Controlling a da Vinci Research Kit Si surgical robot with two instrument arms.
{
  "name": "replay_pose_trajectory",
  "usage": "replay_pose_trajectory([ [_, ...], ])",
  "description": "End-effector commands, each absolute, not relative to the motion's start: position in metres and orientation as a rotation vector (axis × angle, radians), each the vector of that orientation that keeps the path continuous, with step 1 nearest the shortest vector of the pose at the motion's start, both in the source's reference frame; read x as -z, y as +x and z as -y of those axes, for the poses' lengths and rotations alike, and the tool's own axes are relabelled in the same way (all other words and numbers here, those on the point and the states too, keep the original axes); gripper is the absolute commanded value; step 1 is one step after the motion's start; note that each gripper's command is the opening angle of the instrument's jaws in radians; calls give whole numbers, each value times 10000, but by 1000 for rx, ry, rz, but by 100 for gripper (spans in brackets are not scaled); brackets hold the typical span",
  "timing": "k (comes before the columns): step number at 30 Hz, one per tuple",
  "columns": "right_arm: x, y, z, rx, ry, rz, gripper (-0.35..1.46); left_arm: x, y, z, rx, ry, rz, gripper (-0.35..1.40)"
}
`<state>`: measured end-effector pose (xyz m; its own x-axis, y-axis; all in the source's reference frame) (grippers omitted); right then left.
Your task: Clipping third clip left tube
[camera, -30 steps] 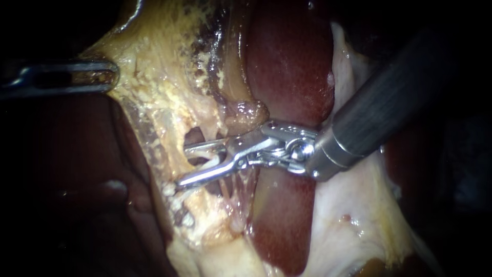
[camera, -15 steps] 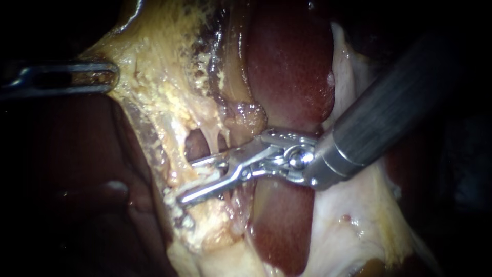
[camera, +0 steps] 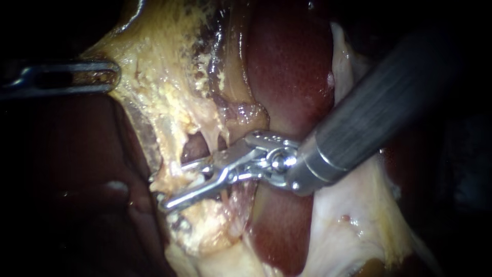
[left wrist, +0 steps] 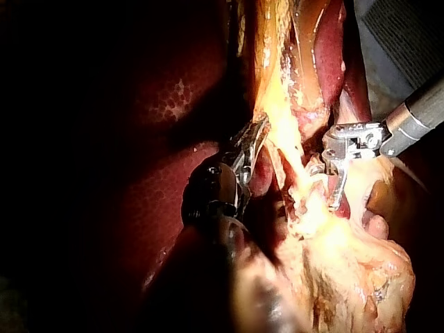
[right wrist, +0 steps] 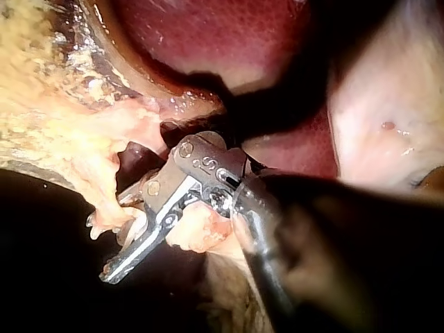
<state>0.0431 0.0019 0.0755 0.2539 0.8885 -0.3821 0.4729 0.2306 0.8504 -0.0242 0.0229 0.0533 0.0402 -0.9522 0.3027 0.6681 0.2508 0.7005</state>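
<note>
My right instrument (camera: 172,185) comes in from the upper right with its jaws open. They straddle a pale tube (camera: 199,178) just below a small window in the yellow tissue (camera: 192,146). The upper jaw lies behind the tube and the longer lower jaw reaches past it. The right wrist view shows the same jaws (right wrist: 104,250) with pale tissue (right wrist: 198,232) lying between them. My left instrument (camera: 105,77) is at the far left, shut on the edge of the yellow fatty tissue (camera: 154,77) and holding it taut. It also shows in the left wrist view (left wrist: 255,139).
Dark red liver (camera: 287,66) lies behind and below the right instrument's wrist. A pale tissue sheet (camera: 353,205) spreads under the right shaft (camera: 379,107). Dark liver (camera: 77,169) fills the lower left.
My right instrument has slid to the left and slightly down, so its open jaws reach farther across the tube. The left instrument has held still.
</note>
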Motion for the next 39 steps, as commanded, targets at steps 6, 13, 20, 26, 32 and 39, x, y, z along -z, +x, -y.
replay_pose_trajectory([
  [6, -755, 440, -20, -492, 1409, -1386, 51, -533, -244, -229, 1300, 421, 837, -35],
  [13, -757, 448, -21, -564, 1401, -1379, 51, -534, -246, -229, 1302, 417, 837, -35],
  [20, -761, 448, -23, -598, 1386, -1384, 51, -534, -246, -229, 1302, 417, 837, -35],
  [26, -768, 450, -29, -645, 1362, -1392, 51, -533, -247, -229, 1301, 419, 837, -35],
  [32, -777, 449, -38, -699, 1340, -1392, 48, -531, -249, -228, 1302, 421, 837, -35],
  [39, -776, 446, -48, -727, 1325, -1394, 49, -530, -250, -226, 1302, 423, 840, -35],
])
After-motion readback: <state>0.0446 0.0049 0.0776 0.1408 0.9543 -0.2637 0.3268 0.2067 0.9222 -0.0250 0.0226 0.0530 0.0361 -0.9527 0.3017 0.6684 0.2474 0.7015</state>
